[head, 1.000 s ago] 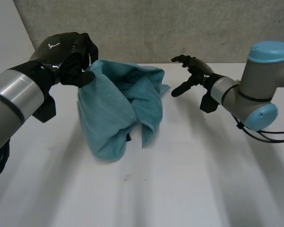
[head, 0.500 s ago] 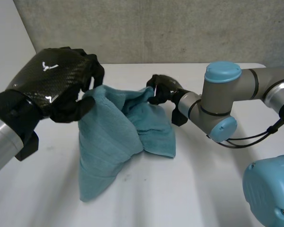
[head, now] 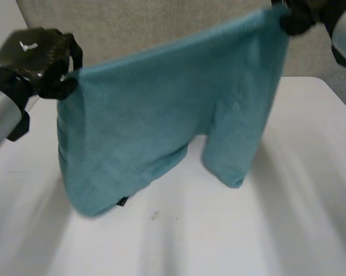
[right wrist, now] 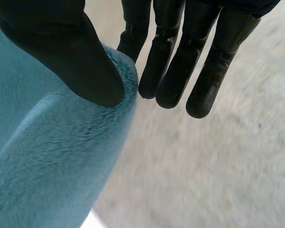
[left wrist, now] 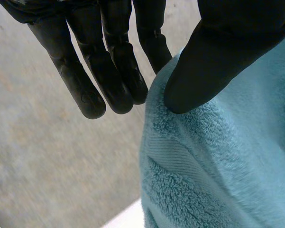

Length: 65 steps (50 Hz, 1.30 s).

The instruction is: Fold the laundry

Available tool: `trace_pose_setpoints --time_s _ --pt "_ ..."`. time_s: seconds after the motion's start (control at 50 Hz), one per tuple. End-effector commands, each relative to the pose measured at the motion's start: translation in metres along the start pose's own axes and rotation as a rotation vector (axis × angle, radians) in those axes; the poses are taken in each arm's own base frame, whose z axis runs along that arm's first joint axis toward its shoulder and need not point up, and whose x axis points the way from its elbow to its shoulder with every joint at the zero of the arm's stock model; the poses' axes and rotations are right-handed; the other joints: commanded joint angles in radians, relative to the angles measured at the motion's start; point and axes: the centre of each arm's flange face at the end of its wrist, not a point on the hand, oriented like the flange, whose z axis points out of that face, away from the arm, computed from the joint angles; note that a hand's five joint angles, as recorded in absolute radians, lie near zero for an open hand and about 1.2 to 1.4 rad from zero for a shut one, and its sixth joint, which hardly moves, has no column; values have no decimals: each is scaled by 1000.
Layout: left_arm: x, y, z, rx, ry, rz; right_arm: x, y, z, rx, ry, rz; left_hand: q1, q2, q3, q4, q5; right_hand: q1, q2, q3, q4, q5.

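I have the teal terry-cloth towel (head: 161,115) lifted off the white desk (head: 276,230) and stretched out between both hands in front of the grey concrete wall (head: 138,26). Its top edge runs as a taut line that slopes upward from left to right.

The black left hand (head: 37,54) is at the towel's upper left corner. In the left wrist view its thumb presses down on the pile at the corner and pins the cloth against the finger behind it, so this hand is clamped on the towel. Its other fingers (left wrist: 109,71) stand straight and free beside the cloth's edge.

The black right hand (head: 299,14) is higher, at the upper right corner. In the right wrist view it holds the same way, with the thumb squeezing the folded edge against one finger, while the remaining fingers (right wrist: 180,61) stick out straight just beside the cloth.

Below the top edge the towel hangs in two lobes. The left lobe is wide and long, and the right one is narrower and shorter, with an arched gap between them over the middle of the desk. A small dark tag (head: 122,201) peeks out at the lower hem of the left lobe. Both lobes reach down close to the desk, but I cannot tell whether either one touches it.
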Motion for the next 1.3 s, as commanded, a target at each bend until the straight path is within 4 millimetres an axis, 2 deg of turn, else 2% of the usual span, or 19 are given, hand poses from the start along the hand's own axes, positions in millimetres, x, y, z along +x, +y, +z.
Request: trace_pose_setpoints --time_s 0.02,0.18,0.3,0.34,0.38,0.42,0.44,0.5,0.52,0.58,0.66,0.82,0.84,0.92,0.98,1.0,1.06,1.14,1.3 --pt "7 52 15 -155 32 -30 -26 62 -34 -416 -123 -249 257 197 204 200 255 416 220 214 208 239" --pt "16 116 41 -311 87 16 -58 129 -18 -563 -225 -243 257 197 204 200 255 416 220 214 208 239" --pt "13 134 82 -270 101 134 -64 160 36 -458 -136 -245 257 197 204 200 255 416 220 214 208 239" --pt "9 123 98 -194 82 166 -59 156 55 -384 -79 -241 257 197 204 200 255 416 220 214 208 239" --pt "3 93 120 -26 36 230 -49 144 73 -295 -5 -236 257 197 204 200 255 416 220 214 208 239" --pt "1 81 126 38 18 253 -20 99 101 -74 173 -221 257 197 204 200 255 416 220 214 208 239" --pt "-8 38 140 244 -68 321 -20 99 101 -73 174 -221 257 197 204 200 255 416 220 214 208 239" --pt "-14 4 141 380 -128 357 4 52 116 187 326 -182 257 197 204 200 255 416 220 214 208 239" --pt "-21 -39 134 546 -206 386 9 44 116 231 350 -174 257 197 204 200 255 416 220 214 208 239" --pt "-26 -67 123 647 -257 393 25 6 99 374 405 -147 257 197 204 200 255 416 220 214 208 239" --pt "-20 -67 103 621 -254 380 18 0 72 413 356 -138 257 197 204 200 255 416 220 214 208 239" --pt "0 8 68 345 -165 340 -30 69 17 162 121 -131 257 197 204 200 255 416 220 214 208 239" --pt "10 43 54 219 -122 330 -36 79 10 117 93 -128 257 197 204 200 255 416 220 214 208 239" --pt "27 98 21 -6 -47 314 -70 130 -30 -129 -75 -115 257 197 204 200 255 416 220 214 208 239" --pt "32 114 8 -79 -20 308 -90 162 -62 -319 -188 -124 257 197 204 200 255 416 220 214 208 239" --pt "39 134 -9 -180 13 297 -94 169 -70 -364 -214 -128 257 197 204 200 255 416 220 214 208 239" --pt "42 148 -23 -261 30 287 -103 189 -92 -514 -299 -139 257 197 204 200 255 416 220 214 208 239" --pt "48 157 -36 -331 48 275 -104 194 -100 -599 -354 -132 257 197 204 200 255 416 220 214 208 239" --pt "53 154 -46 -372 78 273 -95 184 -89 -580 -328 -131 257 197 204 200 255 416 220 214 208 239"
